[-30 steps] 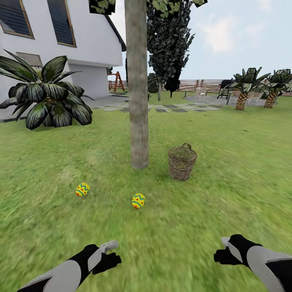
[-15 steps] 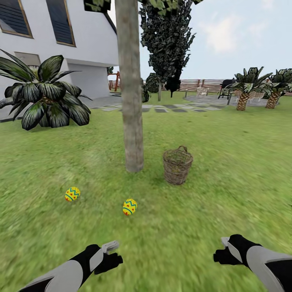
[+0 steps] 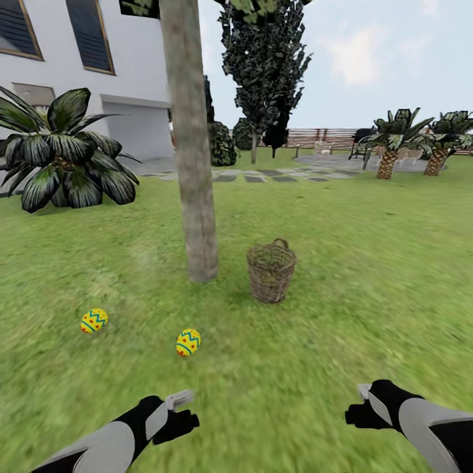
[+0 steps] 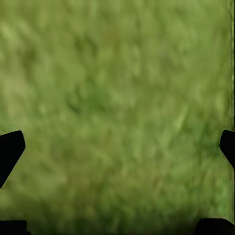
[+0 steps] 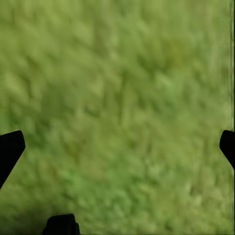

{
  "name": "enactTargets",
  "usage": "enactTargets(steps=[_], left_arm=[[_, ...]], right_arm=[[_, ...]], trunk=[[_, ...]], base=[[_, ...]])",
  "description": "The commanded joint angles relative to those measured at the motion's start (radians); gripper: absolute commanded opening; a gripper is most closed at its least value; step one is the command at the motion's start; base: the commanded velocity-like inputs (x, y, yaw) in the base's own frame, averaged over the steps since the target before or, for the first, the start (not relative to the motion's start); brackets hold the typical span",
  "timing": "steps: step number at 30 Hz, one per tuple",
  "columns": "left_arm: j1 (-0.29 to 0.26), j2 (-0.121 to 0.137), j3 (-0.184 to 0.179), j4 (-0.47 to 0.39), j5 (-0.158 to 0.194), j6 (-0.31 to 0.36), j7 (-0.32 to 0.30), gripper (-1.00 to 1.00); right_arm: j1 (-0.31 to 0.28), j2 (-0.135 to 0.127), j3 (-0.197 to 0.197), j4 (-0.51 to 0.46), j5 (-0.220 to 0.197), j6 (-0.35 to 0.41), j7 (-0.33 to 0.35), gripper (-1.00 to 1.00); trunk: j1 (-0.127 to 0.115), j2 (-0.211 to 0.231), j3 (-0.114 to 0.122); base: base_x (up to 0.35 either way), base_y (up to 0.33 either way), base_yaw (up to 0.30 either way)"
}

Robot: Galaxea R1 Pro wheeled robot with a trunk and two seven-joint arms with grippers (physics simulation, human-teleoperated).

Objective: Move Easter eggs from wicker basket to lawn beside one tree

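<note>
Two Easter eggs [image 3: 94, 320] [image 3: 188, 342] lie on the lawn [image 3: 368, 263] near the tree [image 3: 192, 171]; the wicker basket [image 3: 270, 270] stands upright just beside the trunk. Left tool [image 4: 117, 147] and right tool [image 5: 117, 147] hover over grass, both released, grasping nothing.

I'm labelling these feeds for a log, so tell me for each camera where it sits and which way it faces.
Head view: on the robot's head, facing forward and down across the lawn to the tree, wicker basket and two Easter eggs; both forearms, left gripper and right gripper show.
Left wrist view: near the left gripper, facing down at grass; dark fingertips at the edges, jaws apart.
Right wrist view: near the right gripper, facing down at grass; dark fingertips, jaws apart.
Shared: the lawn.
</note>
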Motion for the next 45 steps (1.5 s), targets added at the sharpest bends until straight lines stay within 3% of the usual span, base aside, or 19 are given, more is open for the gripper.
enactTargets(steps=[1,10,18,23,45], left_arm=[[0.0,0.0,0.003,-0.002,-0.002,0.006,-0.002,1.0],[0.0,0.0,0.003,-0.002,-0.003,0.007,-0.002,1.0],[0.0,-0.002,0.003,-0.002,-0.004,0.006,-0.002,1.0],[0.0,-0.004,0.003,-0.002,-0.004,0.007,-0.001,1.0],[0.0,-0.003,0.003,-0.002,-0.001,0.007,-0.002,1.0]], right_arm=[[-0.001,0.0,0.009,0.001,-0.009,0.002,0.004,1.0],[-0.001,0.0,0.01,0.011,-0.009,0.001,0.004,1.0],[-0.001,0.002,0.01,0.013,-0.008,-0.004,0.004,1.0],[-0.001,0.02,0.009,0.015,-0.008,-0.018,-0.001,1.0],[-0.001,0.022,0.009,0.015,-0.008,-0.019,-0.006,1.0]], trunk=[[0.0,0.0,-0.002],[0.0,0.0,-0.011],[0.0,0.0,-0.014],[0.0,0.0,-0.019],[0.0,0.0,-0.045]], base=[[0.109,-0.329,-0.226],[0.105,-0.329,-0.254],[0.097,-0.33,-0.028],[0.083,-0.332,0.168],[0.012,-0.334,0.222]])
